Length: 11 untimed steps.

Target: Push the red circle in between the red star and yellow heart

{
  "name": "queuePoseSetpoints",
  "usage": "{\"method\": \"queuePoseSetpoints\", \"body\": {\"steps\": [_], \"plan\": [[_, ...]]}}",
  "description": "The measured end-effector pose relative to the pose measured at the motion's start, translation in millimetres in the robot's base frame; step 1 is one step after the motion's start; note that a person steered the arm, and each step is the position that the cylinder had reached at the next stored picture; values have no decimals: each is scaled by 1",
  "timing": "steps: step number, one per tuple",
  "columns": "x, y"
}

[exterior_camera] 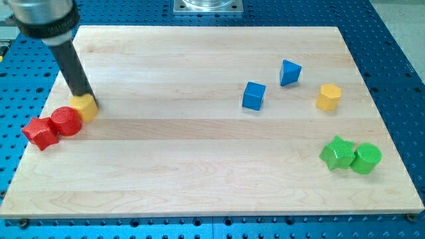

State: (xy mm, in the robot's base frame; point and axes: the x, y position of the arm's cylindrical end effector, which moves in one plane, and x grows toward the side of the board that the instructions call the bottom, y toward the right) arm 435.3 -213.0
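Tool first: you have no jaws to read, only a bare rod holding nothing — my tip (86, 97) sits at the yellow heart (85, 107). Your red circle (66, 121) lies just below-left of it, touching heart and red star (39, 133). Rod partly hides the heart, near the bench (199, 172) edge.

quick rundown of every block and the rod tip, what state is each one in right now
red star: at the board's left edge, touching the red circle
red circle: between star and heart, touching both
yellow heart: tip against its top side
my tip: down, at the heart
blue cube: alone
blue triangle: alone
yellow hexagon: alone
green star: touching the green circle
green circle: beside the star
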Motion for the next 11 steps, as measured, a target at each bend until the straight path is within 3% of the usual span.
{"method": "queuePoseSetpoints", "body": {"steps": [3, 4, 5, 8, 9, 11], "plan": [[28, 22], [-14, -4], [-4, -74], [22, 1], [19, 67], [29, 316]]}}
